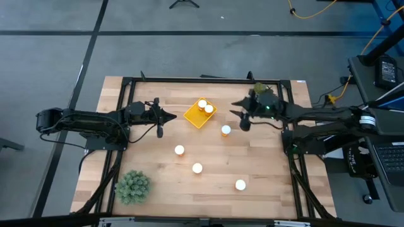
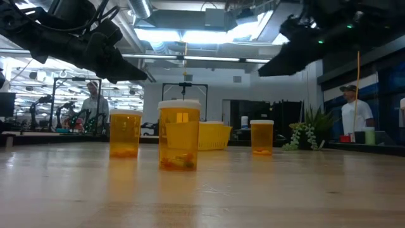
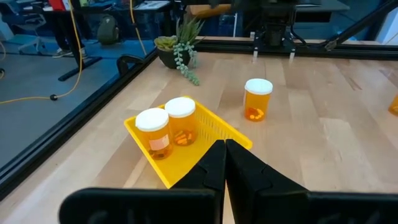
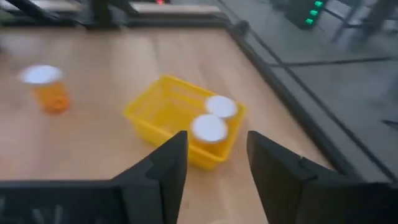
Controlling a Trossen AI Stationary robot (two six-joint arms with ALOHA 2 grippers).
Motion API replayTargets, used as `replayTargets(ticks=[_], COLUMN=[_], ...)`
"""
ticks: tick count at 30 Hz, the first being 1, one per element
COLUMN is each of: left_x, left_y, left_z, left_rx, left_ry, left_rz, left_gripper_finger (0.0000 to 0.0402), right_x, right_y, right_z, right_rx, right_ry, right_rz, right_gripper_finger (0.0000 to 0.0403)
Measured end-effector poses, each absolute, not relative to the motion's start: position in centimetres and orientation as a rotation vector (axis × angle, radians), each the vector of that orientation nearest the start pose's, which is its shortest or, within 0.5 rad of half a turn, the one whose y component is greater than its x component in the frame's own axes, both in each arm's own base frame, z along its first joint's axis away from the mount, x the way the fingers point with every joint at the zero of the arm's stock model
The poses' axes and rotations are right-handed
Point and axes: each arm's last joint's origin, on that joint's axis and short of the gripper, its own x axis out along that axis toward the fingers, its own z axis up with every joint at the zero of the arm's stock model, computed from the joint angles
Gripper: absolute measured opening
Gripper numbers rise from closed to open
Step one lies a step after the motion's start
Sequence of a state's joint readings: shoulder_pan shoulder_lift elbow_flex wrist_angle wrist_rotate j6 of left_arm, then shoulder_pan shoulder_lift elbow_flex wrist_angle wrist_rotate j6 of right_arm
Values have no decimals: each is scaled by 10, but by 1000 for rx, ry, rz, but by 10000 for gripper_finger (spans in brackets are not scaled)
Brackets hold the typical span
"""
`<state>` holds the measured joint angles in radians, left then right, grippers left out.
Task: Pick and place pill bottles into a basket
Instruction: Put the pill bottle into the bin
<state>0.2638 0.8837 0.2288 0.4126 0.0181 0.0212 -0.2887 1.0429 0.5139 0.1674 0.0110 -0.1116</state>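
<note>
Right end effector [image 4: 214, 171] hangs spread and empty near the yellow basket [image 1: 194, 117], which holds two pill bottles [image 1: 205, 106].

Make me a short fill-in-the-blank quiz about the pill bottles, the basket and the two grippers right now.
1. The yellow basket holds ____ pill bottles.
2. ____ pill bottles stand on the wooden table outside the basket.
3. The left gripper has its fingers ____.
4. The right gripper holds ____ between its parted fingers.

Missing words: two; four; shut; nothing
</note>
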Motion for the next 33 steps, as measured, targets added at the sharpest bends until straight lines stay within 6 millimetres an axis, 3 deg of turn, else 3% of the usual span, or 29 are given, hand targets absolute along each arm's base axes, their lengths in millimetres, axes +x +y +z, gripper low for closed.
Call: replayTargets(ticks=[5,13,23,33], left_x=[171,171,171,171], left_y=[45,45,45,45], left_z=[183,183,183,183], left_rx=[-13,-13,-13,-13], left_ry=[241,240,241,241], left_rz=[236,236,236,236], left_gripper_finger=[7,6,4,6], right_x=[186,160,148,149], right_y=[-49,-33,-30,-30], right_z=[203,184,158,158], right_rx=[19,70,110,57], right_ry=[376,339,418,411], right_rz=[-247,-168,-145,-136], right_gripper_finger=[141,119,117,117])
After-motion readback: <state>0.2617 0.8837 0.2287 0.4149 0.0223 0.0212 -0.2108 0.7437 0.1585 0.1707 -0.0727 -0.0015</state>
